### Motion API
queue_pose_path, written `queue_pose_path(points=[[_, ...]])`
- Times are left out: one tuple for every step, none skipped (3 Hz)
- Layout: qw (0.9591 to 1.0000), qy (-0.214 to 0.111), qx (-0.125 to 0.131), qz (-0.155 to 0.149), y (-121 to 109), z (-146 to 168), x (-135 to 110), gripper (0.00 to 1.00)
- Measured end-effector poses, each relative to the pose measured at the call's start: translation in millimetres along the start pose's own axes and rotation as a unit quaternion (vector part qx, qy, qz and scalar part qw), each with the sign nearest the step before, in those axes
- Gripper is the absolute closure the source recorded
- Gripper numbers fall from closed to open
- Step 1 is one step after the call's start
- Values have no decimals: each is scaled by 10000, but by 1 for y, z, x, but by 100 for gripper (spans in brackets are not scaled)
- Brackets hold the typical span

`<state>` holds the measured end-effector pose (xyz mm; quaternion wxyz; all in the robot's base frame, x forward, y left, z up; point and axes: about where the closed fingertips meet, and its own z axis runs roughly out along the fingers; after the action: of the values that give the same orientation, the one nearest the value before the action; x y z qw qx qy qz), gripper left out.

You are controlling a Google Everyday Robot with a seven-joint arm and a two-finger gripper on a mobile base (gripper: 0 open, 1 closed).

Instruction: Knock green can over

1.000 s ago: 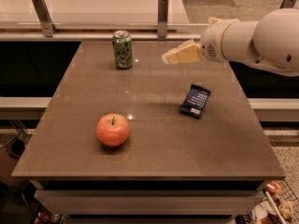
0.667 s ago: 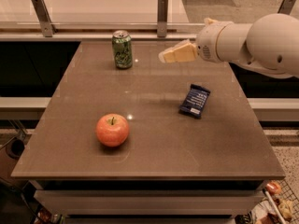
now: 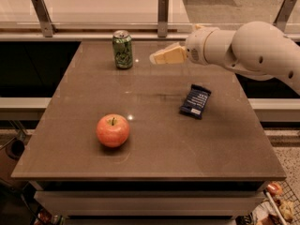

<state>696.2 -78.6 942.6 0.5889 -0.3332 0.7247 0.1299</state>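
So the green can (image 3: 123,50) is standing upright near the back edge of the table (image 3: 159,153), left of centre. It's a small cylinder with pale swirly print and a shiny silver metal top. The table top is smooth brown stuff with a bit of gloss, you can see light spots reflecting off it.

There's a round reddish apple (image 3: 113,131) at the front left, and a flat dark blue wrapper (image 3: 195,101) lying at an angle on the right. The arm (image 3: 253,48) is chunky, rounded white plastic coming in from the right.

The pincer (image 3: 155,57) is a pale tan wedge hovering just right of the can, not touching it. Honestly can't tell if it's released or clenched.

Compared to a second ago, the pincer has slid left, closer to the can. The can, apple and wrapper haven't budged.
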Motion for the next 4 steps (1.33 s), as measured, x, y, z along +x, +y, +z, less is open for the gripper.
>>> queue_pose_path(points=[[9996, -60, -260, 46, 17, 22, 0, 0], [9986, -193, -481, 130, 31, 42, -3, 0], [9973, -279, -643, 197, 38, 60, -6, 0], [9964, -346, -726, 275, 42, 80, -6, 0]])
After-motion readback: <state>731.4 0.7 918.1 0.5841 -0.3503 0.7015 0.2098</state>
